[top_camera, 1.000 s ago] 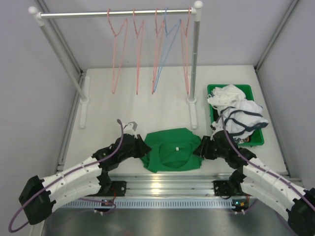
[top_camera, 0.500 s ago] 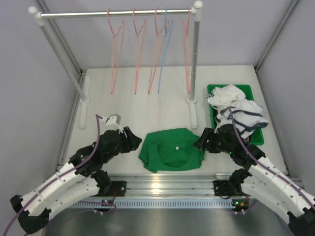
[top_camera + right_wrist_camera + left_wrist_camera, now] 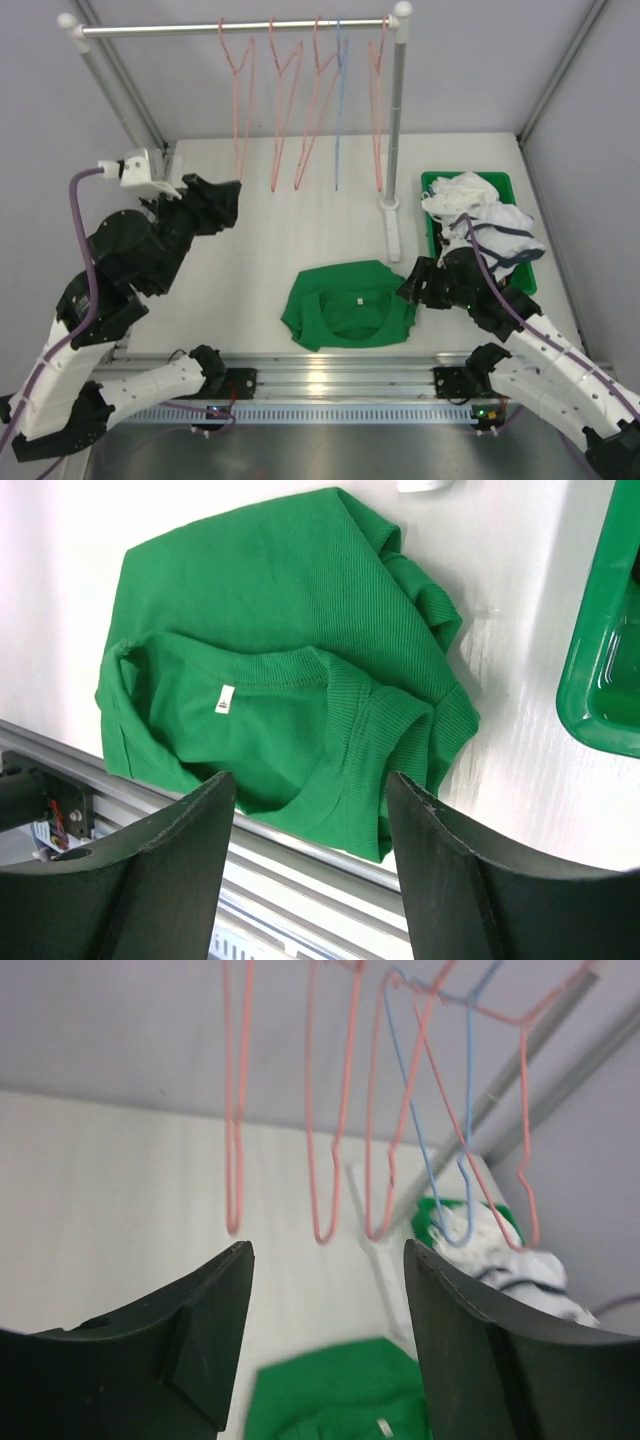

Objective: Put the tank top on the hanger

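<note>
The green tank top (image 3: 348, 305) lies crumpled on the white table near the front edge, its white label up; it also shows in the left wrist view (image 3: 340, 1395) and the right wrist view (image 3: 270, 680). Several salmon-pink hangers (image 3: 237, 110) hang on the rail at the back, also in the left wrist view (image 3: 236, 1140). My left gripper (image 3: 228, 196) is raised at the left, open and empty (image 3: 327, 1252), facing the hangers from some way off. My right gripper (image 3: 408, 290) is open and empty (image 3: 310, 780), just above the top's right edge.
A light-blue hanger (image 3: 338, 100) hangs among the pink ones. The rack's right post and foot (image 3: 390, 225) stand just behind the top; its left foot (image 3: 170, 205) is beside my left arm. A green bin (image 3: 520, 285) of white garments (image 3: 485, 225) sits at right.
My left arm has let the top's left edge go, risen and swung back-left toward the hangers. My right gripper has drawn back slightly from the top. The hangers have swung.
</note>
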You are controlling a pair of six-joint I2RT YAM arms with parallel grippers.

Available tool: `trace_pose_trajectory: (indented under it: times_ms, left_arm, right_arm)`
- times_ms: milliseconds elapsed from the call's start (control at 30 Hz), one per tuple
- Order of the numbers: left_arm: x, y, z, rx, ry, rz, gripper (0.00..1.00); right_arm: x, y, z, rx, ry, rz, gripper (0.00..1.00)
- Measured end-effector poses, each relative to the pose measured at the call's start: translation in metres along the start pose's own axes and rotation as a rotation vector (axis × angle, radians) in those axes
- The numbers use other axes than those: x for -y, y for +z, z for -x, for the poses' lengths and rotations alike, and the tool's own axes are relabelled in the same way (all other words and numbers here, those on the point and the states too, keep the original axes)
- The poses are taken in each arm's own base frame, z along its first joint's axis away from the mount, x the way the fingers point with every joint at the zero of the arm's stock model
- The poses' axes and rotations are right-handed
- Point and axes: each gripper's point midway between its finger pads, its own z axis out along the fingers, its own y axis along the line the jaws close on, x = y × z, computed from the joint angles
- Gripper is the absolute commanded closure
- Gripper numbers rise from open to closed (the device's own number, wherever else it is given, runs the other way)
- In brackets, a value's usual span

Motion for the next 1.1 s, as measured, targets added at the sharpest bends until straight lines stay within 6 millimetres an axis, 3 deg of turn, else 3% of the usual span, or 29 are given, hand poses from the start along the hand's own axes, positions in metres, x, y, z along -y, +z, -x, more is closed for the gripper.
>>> trace_pose_trajectory:
  times_ms: [100,300,467,567,800,1100]
  left_arm:
    - [0.0,0.016,0.044,0.123,0.065,0.098,0.25]
    - [0.015,0.089,0.081,0.157,0.232,0.252,0.24]
    - [-0.025,0.149,0.1,0.12,0.262,0.347,0.22]
    - [-0.041,0.164,0.096,0.069,0.275,0.344,0.22]
    - [-0.047,0.178,0.084,-0.006,0.282,0.282,0.3]
    - [-0.061,0.206,0.032,-0.149,0.31,0.277,0.39]
  right_arm:
    - [0.002,0.001,-0.001,-0.022,-0.008,-0.019,0.39]
    - [0.004,0.002,-0.003,-0.04,-0.02,-0.031,0.4]
    - [0.004,0.005,-0.007,-0.061,-0.027,-0.034,0.4]
    - [0.002,0.006,-0.006,-0.062,-0.03,-0.024,0.41]
    - [0.002,0.007,-0.007,-0.069,-0.037,-0.019,0.44]
    - [-0.001,0.005,-0.005,-0.058,-0.038,-0.006,0.47]
